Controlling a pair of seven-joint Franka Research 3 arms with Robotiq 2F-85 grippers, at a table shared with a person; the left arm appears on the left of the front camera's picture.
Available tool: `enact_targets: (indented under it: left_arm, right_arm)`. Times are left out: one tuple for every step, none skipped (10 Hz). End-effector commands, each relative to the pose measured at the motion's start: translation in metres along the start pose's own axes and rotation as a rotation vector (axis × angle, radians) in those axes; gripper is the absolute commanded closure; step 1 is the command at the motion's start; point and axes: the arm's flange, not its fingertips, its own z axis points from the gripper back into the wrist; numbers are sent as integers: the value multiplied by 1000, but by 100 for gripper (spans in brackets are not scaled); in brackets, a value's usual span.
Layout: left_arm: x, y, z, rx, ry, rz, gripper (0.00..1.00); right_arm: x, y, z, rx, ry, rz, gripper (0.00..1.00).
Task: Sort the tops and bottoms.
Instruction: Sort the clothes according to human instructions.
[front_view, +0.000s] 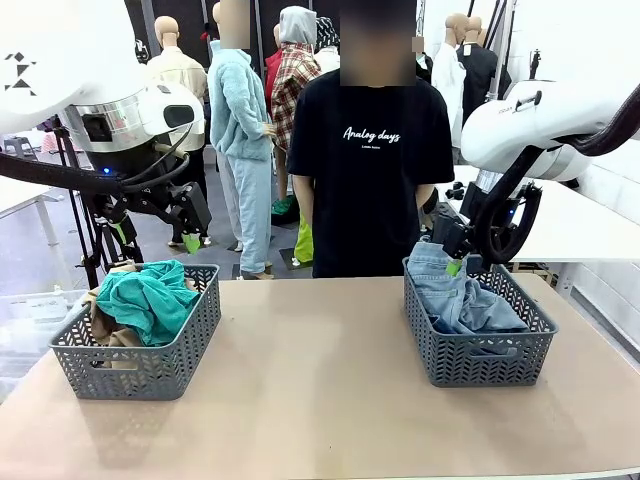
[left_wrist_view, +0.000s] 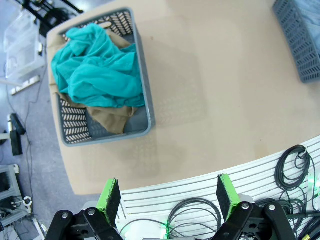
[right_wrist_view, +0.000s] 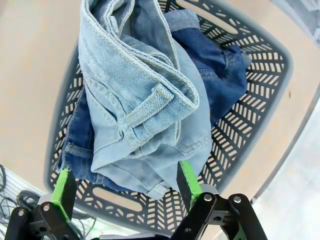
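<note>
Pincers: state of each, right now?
Left pincer: open, holding nothing.
Right pincer: open, holding nothing, just above the light denim shorts.

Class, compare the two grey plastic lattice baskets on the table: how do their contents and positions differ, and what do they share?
The left grey lattice basket holds a teal-green shirt over a tan-beige shirt; the right grey lattice basket holds light-blue denim shorts and dark-blue denim shorts. Both baskets look the same in make and stand upright.
</note>
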Motion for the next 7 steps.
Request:
enact_targets:
  left_arm:
    - [-1, 3, 1, 2, 5, -2, 0]
    - [-1, 3, 1, 2, 5, -2, 0]
    - [-1, 3, 1, 2, 5, -2, 0]
    - [-1, 3, 1, 2, 5, -2, 0]
    - [-1, 3, 1, 2, 5, -2, 0]
    - [-1, 3, 1, 2, 5, -2, 0]
    - [-1, 3, 1, 2, 5, -2, 0]
  right_arm:
    - [0, 1, 1, -1, -6, 14, 0]
    - [0, 1, 1, -1, -6, 14, 0]
    - [0, 1, 1, -1, -6, 14, 0]
    - [0, 1, 1, -1, -6, 14, 0]
    - [0, 1, 1, -1, -6, 14, 0]
    - [0, 1, 1, -1, -6, 14, 0]
    - [0, 1, 1, -1, -6, 14, 0]
